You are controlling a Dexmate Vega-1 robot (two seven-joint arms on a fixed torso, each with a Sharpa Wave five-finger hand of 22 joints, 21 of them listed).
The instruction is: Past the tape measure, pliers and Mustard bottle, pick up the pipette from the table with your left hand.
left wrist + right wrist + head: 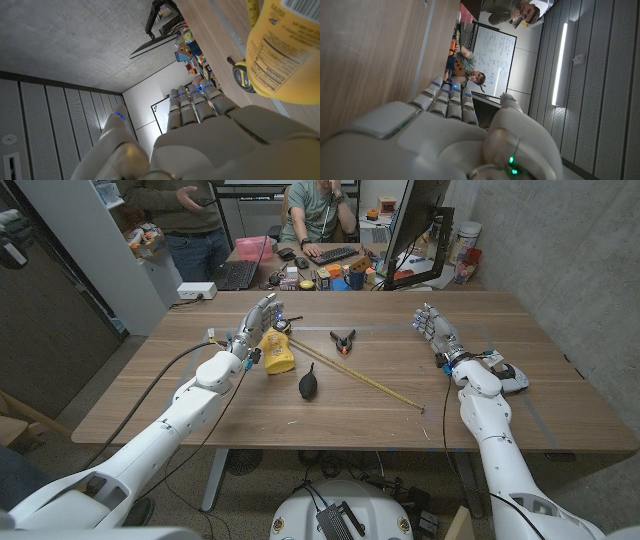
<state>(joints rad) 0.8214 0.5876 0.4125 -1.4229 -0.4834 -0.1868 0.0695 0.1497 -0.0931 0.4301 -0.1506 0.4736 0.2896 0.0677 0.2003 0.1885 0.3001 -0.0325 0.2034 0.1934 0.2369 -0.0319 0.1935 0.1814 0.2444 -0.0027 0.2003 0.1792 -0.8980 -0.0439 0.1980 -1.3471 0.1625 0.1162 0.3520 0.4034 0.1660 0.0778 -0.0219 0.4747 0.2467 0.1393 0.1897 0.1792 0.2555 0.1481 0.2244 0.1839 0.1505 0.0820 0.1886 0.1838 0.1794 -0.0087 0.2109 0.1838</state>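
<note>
The pipette, a black bulb with a thin tip, lies on the wooden table near its middle. Beyond it to the left lies the yellow mustard bottle, on its side. The tape measure sits just behind the bottle, its yellow tape pulled out diagonally to the right. Black pliers lie beyond the tape. My left hand hovers at the bottle's far left side, fingers straight and apart, holding nothing. In the left wrist view the bottle and tape measure lie beside my left hand. My right hand stands at the right with fingers extended and nothing in it.
A white object lies beside my right wrist. Behind the table's far edge are a second desk with keyboards, a monitor and clutter, plus two people. A white box sits at the far left corner.
</note>
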